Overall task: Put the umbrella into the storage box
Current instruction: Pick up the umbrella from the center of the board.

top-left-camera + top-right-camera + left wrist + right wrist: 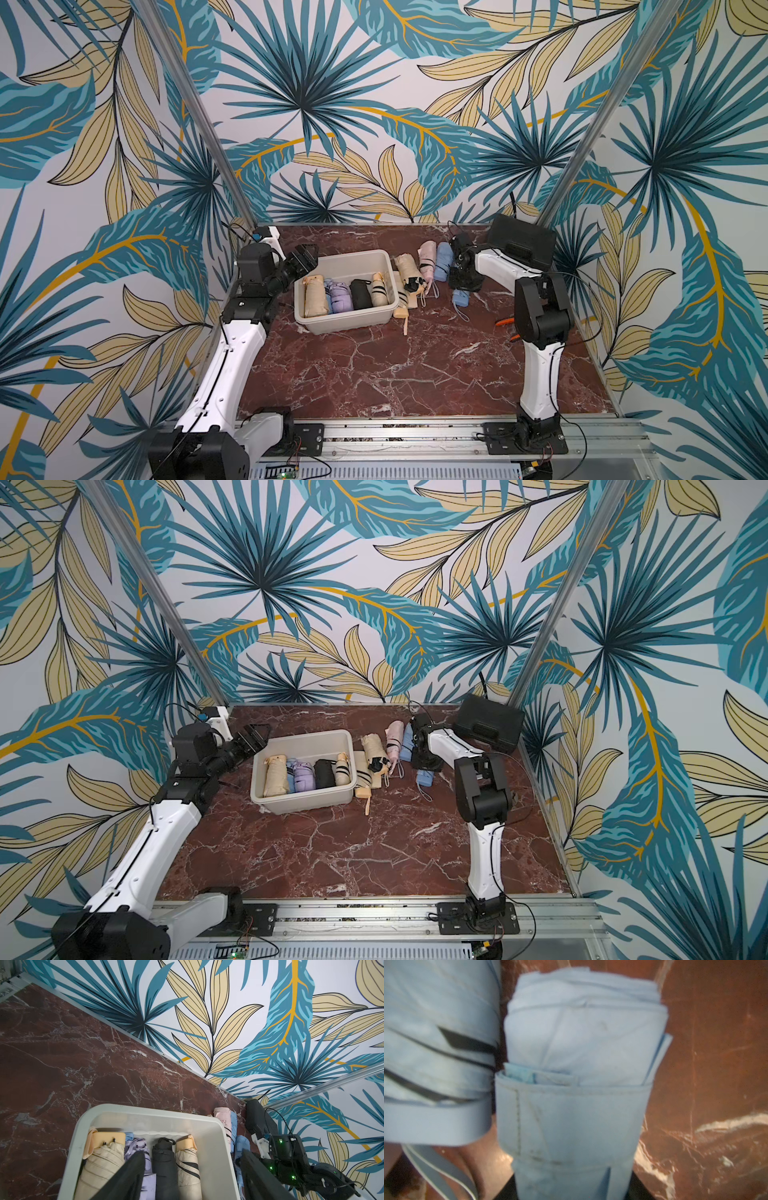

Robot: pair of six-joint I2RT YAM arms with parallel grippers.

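my right claw (pixel 572 1188) straddles the blue umbrella (pixel 577 1043) — clamped or not, i can't tell — a loose grip could drop it.

Walls (pixel 374 83) printed with teal and tan leaves enclose the red marble desk (pixel 374 374). Metal posts (pixel 203 116) rise from its far corners.

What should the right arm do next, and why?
Probably close the right gripper firmly on the blue umbrella before lifting. That umbrella lies on the table between its fingers, but whether they grip yet is unclear; the storage box has room.
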